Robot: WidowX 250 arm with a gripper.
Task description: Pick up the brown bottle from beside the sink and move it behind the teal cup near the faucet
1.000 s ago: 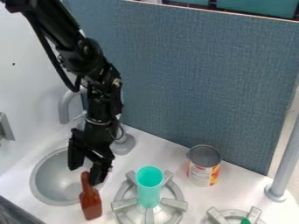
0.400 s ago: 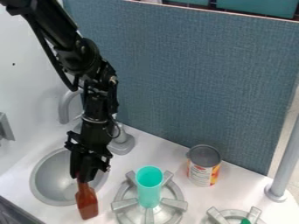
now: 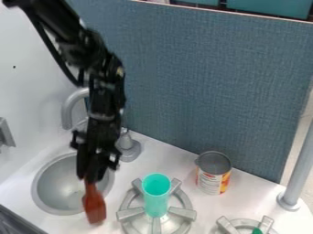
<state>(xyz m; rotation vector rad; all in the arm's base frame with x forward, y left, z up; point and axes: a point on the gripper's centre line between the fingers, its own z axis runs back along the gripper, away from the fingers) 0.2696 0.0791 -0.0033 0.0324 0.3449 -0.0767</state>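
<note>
Bottle in the claw, seen at a slant from above. The bottle (image 3: 94,208) is reddish brown, with a short, slim neck that widens into a roughly rectangular body. It hangs nearly upright, neck up and body down, and leans slightly; its outline is a little blurred. The black claw (image 3: 90,182) is closed on the upper end of the neck. The body lies in front of the near right edge of the sink (image 3: 55,185); whether its lower end touches the counter (image 3: 177,157) cannot be told.

Containers: the sink is a round, grey metal basin set into the white counter, its bottom partly hidden by the arm and the bottle. To the right of the bottle, a tall turquoise cup (image 3: 156,199) stands upright, mouth up, at the middle of a grey burner (image 3: 130,213); its inner wall shows as a paler turquoise. Farther right and back, near the blue panel (image 3: 207,82), a can (image 3: 211,181) stands upright on the counter, with a grey top and a white, red and yellow label; its contents cannot be made out. At the lower edge, a small green object (image 3: 256,231), cut off by the frame, shows at a second burner (image 3: 228,226)
</note>
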